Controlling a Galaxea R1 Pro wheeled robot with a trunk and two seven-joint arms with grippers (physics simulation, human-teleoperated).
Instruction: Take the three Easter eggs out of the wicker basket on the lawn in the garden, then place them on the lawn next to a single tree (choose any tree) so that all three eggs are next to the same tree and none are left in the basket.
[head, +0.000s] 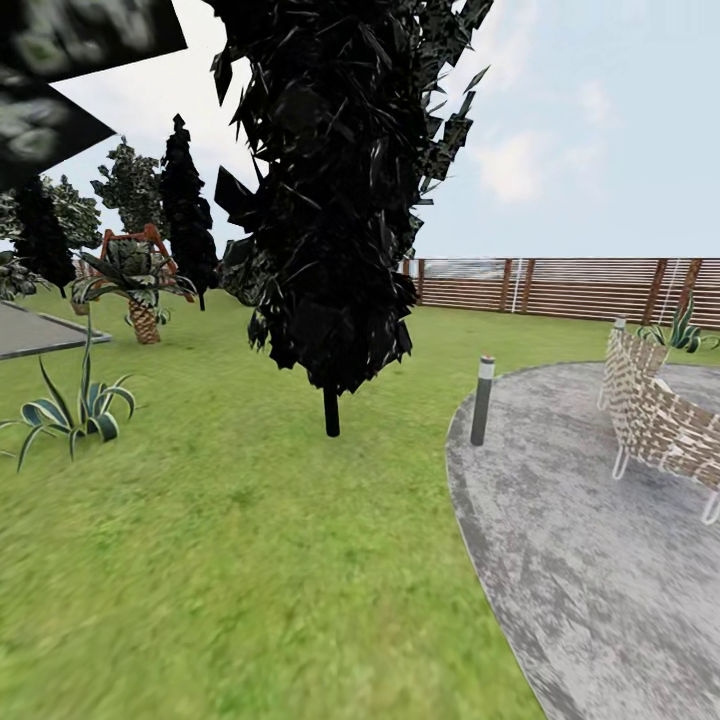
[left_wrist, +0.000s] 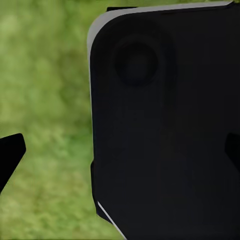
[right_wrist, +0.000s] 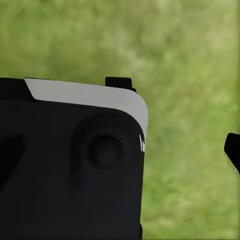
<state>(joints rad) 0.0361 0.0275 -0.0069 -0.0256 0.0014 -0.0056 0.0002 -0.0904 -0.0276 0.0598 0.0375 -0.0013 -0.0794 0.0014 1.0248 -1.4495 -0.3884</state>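
Transit moment: lawn (head: 250, 560) faced, black conifer (head: 330, 200) ahead, a valid tree. Eggs, basket not located. Fingertips spread wide at both wrists over grass, nothing held.

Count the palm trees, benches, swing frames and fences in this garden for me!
Palm trees: 1
Woven benches: 1
Wooden swing frames: 1
Slatted fences: 1
Total: 4
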